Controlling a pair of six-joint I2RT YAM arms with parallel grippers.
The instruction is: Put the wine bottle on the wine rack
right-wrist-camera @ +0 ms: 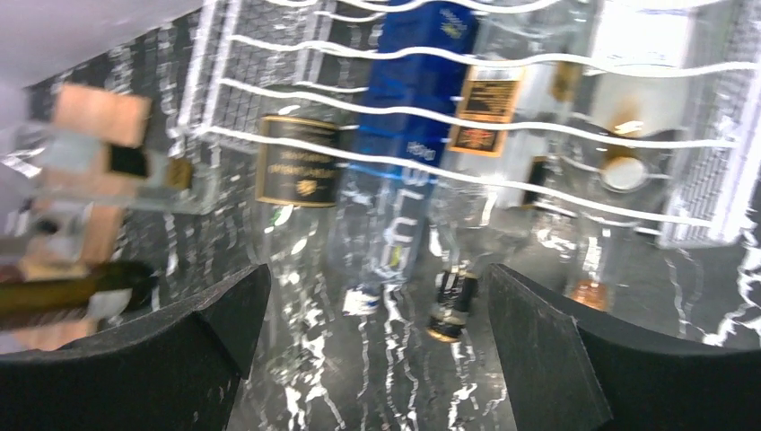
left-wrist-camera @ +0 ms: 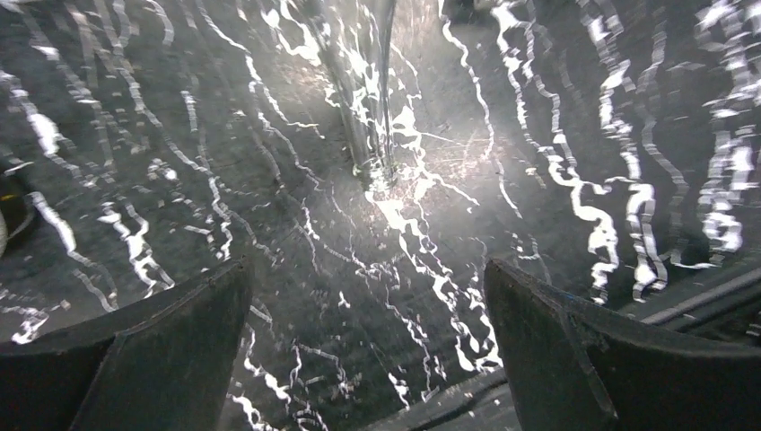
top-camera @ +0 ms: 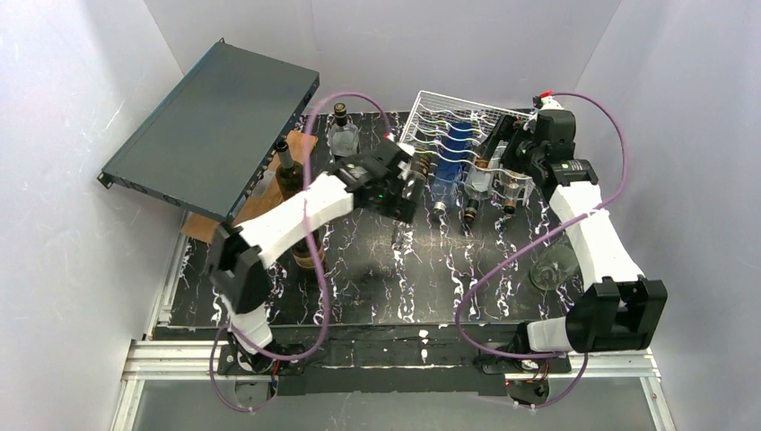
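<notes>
from above, the white wire rack [top-camera: 427, 104] stood at the far side of the table [top-camera: 404, 287], right of the middle. several bottles [top-camera: 483, 178] lay side by side in its cradles, necks toward the arms, and one of them was a blue bottle [top-camera: 456, 145]. the right gripper [top-camera: 499, 158] hung over the right part of the rack, just above the bottles. the left gripper [top-camera: 413, 180] was at the left edge of the rack, well above the table. a dark-teal case [top-camera: 211, 126] leaned tilted at the far left. beside it stood a clear bottle [top-camera: 342, 135] and a dark bottle [top-camera: 289, 175], both upright. a glass [top-camera: 552, 265] was on the table near the right arm.

in the left wrist view, the left gripper [left-wrist-camera: 368, 350] had its jaws spread wide. the fingers [left-wrist-camera: 135, 359] sat in the lower corners, and only the marbled table [left-wrist-camera: 269, 180] showed between them.

in the right wrist view, the right gripper [right-wrist-camera: 372, 350] was spread wide too and held nothing. beyond its fingers [right-wrist-camera: 610, 359] the wavy wires of the rack [right-wrist-camera: 231, 81] crossed over the bottles [right-wrist-camera: 296, 162] — a dark-labelled one, the blue bottle [right-wrist-camera: 417, 81] and a clear one with a brown label. all lay in the rack, apart from the fingers. the picture was blurred, so i could not tell more about the bottle at the far right.
</notes>
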